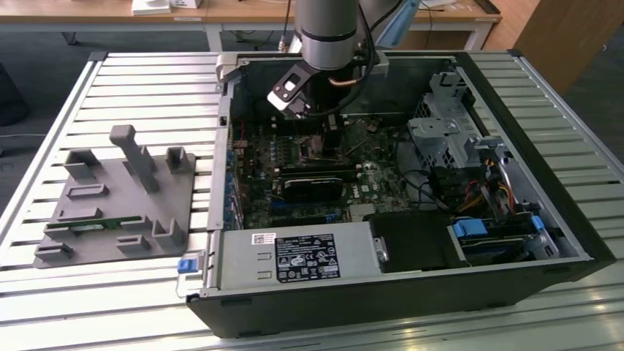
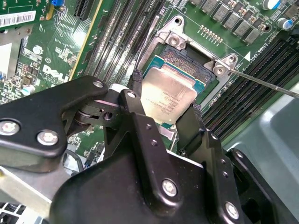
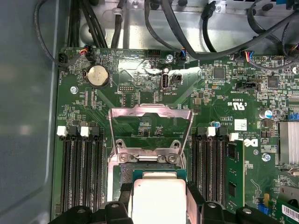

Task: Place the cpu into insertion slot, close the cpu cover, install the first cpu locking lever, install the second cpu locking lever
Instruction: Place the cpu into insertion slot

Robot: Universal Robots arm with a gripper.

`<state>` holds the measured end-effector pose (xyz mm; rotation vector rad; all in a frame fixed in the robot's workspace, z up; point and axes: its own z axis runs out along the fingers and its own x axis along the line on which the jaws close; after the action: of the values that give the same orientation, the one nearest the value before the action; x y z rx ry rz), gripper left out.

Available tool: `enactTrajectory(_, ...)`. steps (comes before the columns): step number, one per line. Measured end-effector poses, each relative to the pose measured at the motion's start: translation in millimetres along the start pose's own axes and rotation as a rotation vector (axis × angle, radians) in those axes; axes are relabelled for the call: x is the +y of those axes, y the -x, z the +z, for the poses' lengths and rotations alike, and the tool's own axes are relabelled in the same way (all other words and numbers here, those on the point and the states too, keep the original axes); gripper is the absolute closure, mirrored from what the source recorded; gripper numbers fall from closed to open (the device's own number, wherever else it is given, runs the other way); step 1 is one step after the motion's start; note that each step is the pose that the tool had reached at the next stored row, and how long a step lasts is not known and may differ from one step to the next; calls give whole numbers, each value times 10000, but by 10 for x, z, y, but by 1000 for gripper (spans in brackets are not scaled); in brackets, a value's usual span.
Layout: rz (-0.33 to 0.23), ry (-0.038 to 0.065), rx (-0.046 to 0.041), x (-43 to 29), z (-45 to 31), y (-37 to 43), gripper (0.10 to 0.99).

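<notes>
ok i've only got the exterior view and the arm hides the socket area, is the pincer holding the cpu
observer: Yes. In the second wrist view the pincer is closed on the cpu, one finger on each of two opposite edges, over the insertion slot.
operator: and the cpu cover, open or shut
observer: Open. In the first wrist view the cpu cover is swung back on its hinge, off the insertion slot, and the board shows through its cut-out middle.
</notes>
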<state>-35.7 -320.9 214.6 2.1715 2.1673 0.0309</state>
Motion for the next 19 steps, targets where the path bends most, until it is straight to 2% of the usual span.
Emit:
enactTrajectory(1,0,0,0,-1,23,-2,545)
enactTrajectory(10,-16,1,2,-1,28,-15,545)
enactTrajectory(19,-172,7,12,-17,75,-52,545)
